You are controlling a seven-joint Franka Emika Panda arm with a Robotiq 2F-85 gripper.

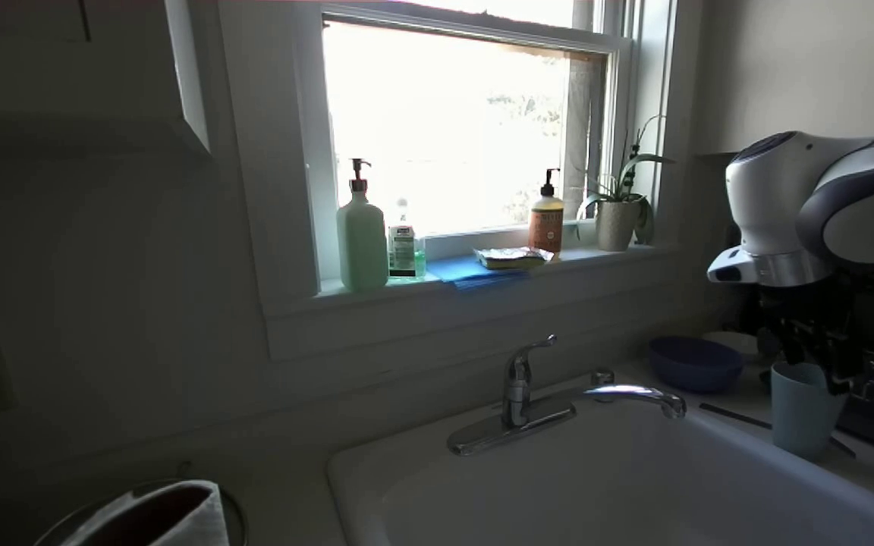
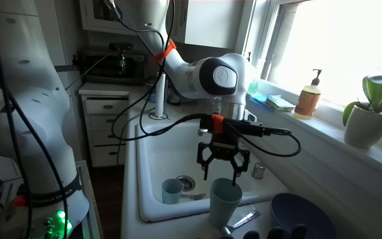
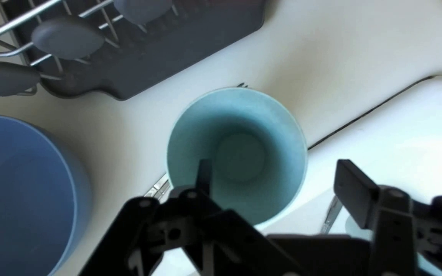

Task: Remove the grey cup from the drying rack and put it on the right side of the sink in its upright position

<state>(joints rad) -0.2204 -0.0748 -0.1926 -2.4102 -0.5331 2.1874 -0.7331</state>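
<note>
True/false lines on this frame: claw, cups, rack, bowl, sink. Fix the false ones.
The claw is open. True.
The grey cup is on the counter, outside the drying rack. True.
That cup lies on its side. False: it stands upright.
A second cup is in the sink. True.
The bowl sits in the sink. False: the blue bowl sits on the counter.
In the wrist view, no finger overlaps the grey cup. False: one finger does.

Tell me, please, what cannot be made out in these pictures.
Rack, wrist view: cut off by top and left edges.
Counter cutlery, wrist view: partly hidden by the counter cup.
Rim of the counter cup, wrist view: partly behind the gripper.
Fine print on the soap, both exterior views: too small.
Scene beyond the window, both exterior views: mostly glare.
</note>
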